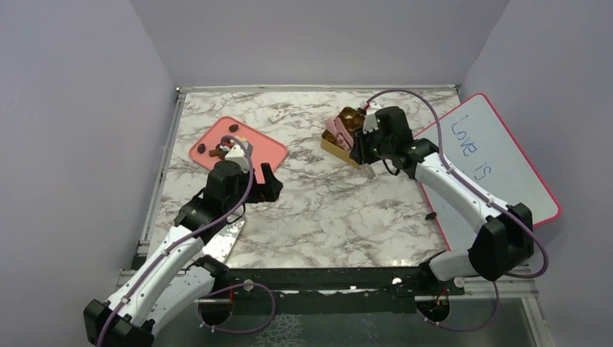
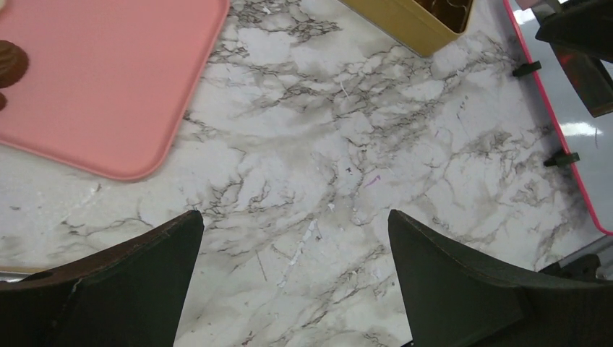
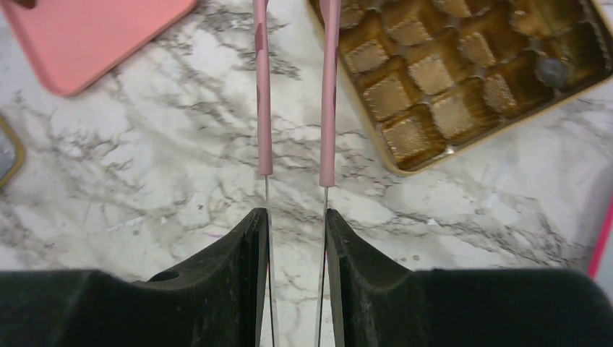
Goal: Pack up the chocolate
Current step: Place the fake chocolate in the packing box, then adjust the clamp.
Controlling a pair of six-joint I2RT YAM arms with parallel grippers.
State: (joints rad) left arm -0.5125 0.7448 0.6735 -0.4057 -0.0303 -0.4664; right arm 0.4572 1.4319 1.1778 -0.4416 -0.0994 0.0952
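Right end effector (image 3: 296, 220) clenched on pink tweezers (image 3: 329, 108); the two arms are parted and the tips run out of the wrist frame at 12 o'clock. Gold box (image 3: 434, 72) with gridded compartments lies at 1 o'clock of the tweezers. One greyish round item is in a far-right cell, can't tell what. Left end effector (image 2: 295, 217) released, jaws wide, above marble surface (image 2: 347, 144). Top view: pink tray (image 1: 264, 148) at 10 o'clock on the surface carries the chocolate (image 1: 217, 152), several dark pieces. Box at 1 o'clock, whiteboard (image 1: 491, 166) at 3 o'clock.
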